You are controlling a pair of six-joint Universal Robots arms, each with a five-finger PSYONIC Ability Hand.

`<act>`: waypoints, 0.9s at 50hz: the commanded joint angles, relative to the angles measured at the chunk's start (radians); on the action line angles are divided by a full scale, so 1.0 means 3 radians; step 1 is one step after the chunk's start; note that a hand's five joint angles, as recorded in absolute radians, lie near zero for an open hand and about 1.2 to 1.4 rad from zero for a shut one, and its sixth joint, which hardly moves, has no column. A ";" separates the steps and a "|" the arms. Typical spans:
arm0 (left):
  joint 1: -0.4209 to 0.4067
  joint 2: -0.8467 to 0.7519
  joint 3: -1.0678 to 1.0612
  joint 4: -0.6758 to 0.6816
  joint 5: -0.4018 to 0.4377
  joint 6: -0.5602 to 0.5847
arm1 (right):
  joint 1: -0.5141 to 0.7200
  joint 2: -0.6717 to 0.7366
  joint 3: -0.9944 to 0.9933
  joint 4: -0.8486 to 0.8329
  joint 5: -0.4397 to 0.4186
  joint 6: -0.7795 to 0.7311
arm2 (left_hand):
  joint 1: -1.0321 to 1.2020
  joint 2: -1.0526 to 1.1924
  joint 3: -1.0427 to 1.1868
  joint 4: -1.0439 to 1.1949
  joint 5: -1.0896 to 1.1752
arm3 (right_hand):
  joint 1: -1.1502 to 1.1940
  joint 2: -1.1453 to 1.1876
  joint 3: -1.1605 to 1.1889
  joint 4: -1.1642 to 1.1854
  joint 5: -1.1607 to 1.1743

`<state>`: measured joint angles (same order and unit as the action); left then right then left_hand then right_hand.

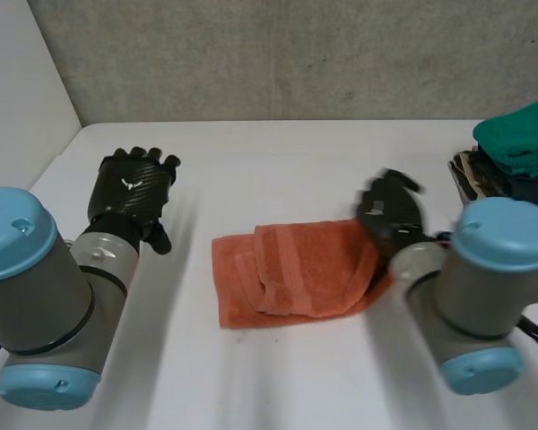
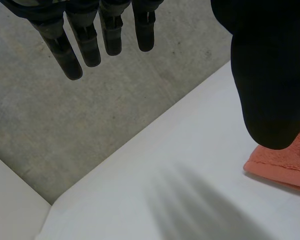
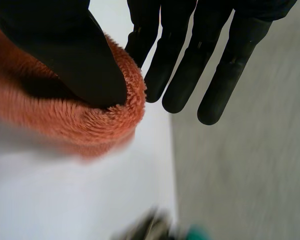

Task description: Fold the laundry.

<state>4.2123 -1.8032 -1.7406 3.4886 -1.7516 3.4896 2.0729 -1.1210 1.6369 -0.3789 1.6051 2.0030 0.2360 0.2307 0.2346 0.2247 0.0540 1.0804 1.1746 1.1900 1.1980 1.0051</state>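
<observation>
An orange towel (image 1: pixel 296 273) lies partly folded in the middle of the white table (image 1: pixel 278 161), its layers bunched toward the right. My right hand (image 1: pixel 390 210) is at the towel's right edge. In the right wrist view the thumb (image 3: pixel 65 55) presses into the towel's rolled edge (image 3: pixel 50 115), with the fingers (image 3: pixel 190 65) straight on its far side, pinching it. My left hand (image 1: pixel 130 193) hovers over bare table, well left of the towel, holding nothing. Its fingers (image 2: pixel 85 40) are straight and spread, and a corner of the towel (image 2: pixel 285 165) lies beyond the thumb.
A stack of folded clothes, with a green piece (image 1: pixel 520 134) on top, stands at the table's back right, close behind my right arm. A grey concrete wall (image 1: pixel 296 54) runs along the table's far edge, and a white side wall (image 1: pixel 18 90) is at the left.
</observation>
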 commanded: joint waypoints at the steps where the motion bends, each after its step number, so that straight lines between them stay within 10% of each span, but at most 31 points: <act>1: 0.0046 0.0018 0.0019 0.0024 -0.0006 0.0001 | 0.0897 0.0279 -0.0200 -0.0414 -0.0850 -0.0009 | -0.0124 -0.0106 -0.0119 -0.0086 -0.0099 | 0.1053 0.0739 0.0688 0.0661 0.0722; 7: 0.0087 0.0049 -0.0002 0.0024 -0.0011 -0.0050 | 0.1282 0.0679 -0.0226 -0.0414 -0.1004 -0.0106 | -0.0144 -0.0126 -0.0139 -0.0106 -0.0119 | 0.1027 0.0713 0.0662 0.0635 0.0696; 12: 0.0092 0.0049 0.0044 0.0045 -0.0011 -0.0198 | 0.1282 0.0618 -0.0256 -0.0440 -0.0718 0.0281 | -0.0144 -0.0126 -0.0139 -0.0106 -0.0119 | -0.3019 -0.3333 -0.3385 -0.3411 -0.3350; 24: -0.0229 0.0023 0.0274 0.0203 0.0070 -0.0566 | 0.0388 -0.0359 -0.0006 0.0070 -0.0646 0.3154 | -0.0095 -0.0077 -0.0090 -0.0057 -0.0070 | -0.3019 -0.3333 -0.3385 -0.3411 -0.3350; 33: -0.0695 -0.0534 0.0601 0.0152 0.0602 -0.0679 | -0.0160 -0.0323 -0.0404 0.0940 -0.0677 0.3581 | -0.0065 -0.0047 -0.0061 -0.0028 -0.0040 | -0.3019 -0.3333 -0.3385 -0.3411 -0.3350; 45: -0.0731 -0.1184 0.0924 -0.0609 -0.0164 -0.0654 | -0.0165 0.0617 -0.1156 0.1559 -0.1275 0.3555 | -0.0046 -0.0028 -0.0041 -0.0008 -0.0021 | -0.3019 -0.3333 -0.3385 -0.3411 -0.3350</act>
<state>3.9838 -2.1102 -1.4767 3.4027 -1.6801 3.2856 2.0199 -1.0586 1.3838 0.0190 1.3150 3.0842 0.2360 0.2259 0.2346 0.2240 0.0540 0.2237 0.2114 0.2108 0.2148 0.0480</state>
